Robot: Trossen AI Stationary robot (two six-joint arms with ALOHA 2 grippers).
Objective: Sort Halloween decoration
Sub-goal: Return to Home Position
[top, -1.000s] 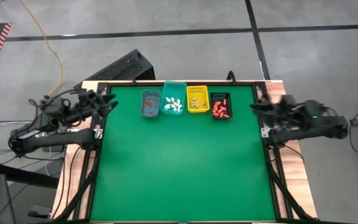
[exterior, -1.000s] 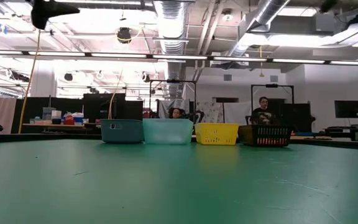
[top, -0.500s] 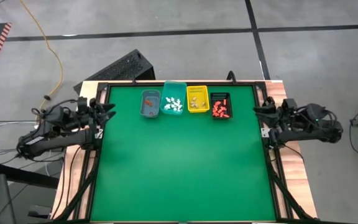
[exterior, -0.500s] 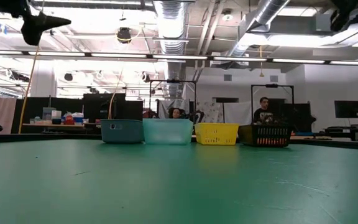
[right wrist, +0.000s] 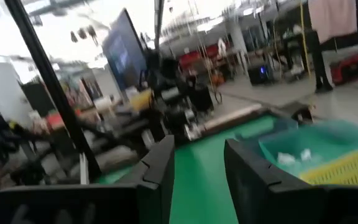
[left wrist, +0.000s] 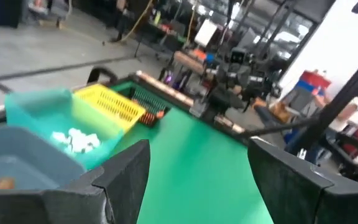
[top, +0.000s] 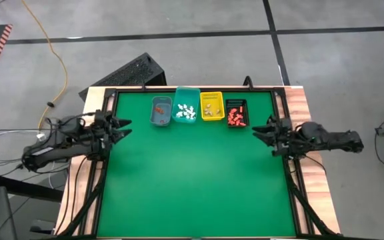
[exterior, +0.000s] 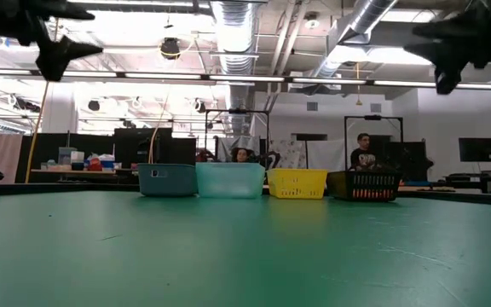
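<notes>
Both arms stretch level inward from the side edges of the counter [top: 192, 180]. The left tool [top: 122, 124] and right tool [top: 259, 131] hover above it, both spread open. The decoration pieces [top: 236, 119] lie in the bins [top: 187, 89] at the far edge, their shapes too small to tell.

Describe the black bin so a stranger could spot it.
On the green table, four small bins line the far edge. The black bin ends the row on the right, beside the yellow bin; it is the only dark one and holds many orange-red pieces.
</notes>
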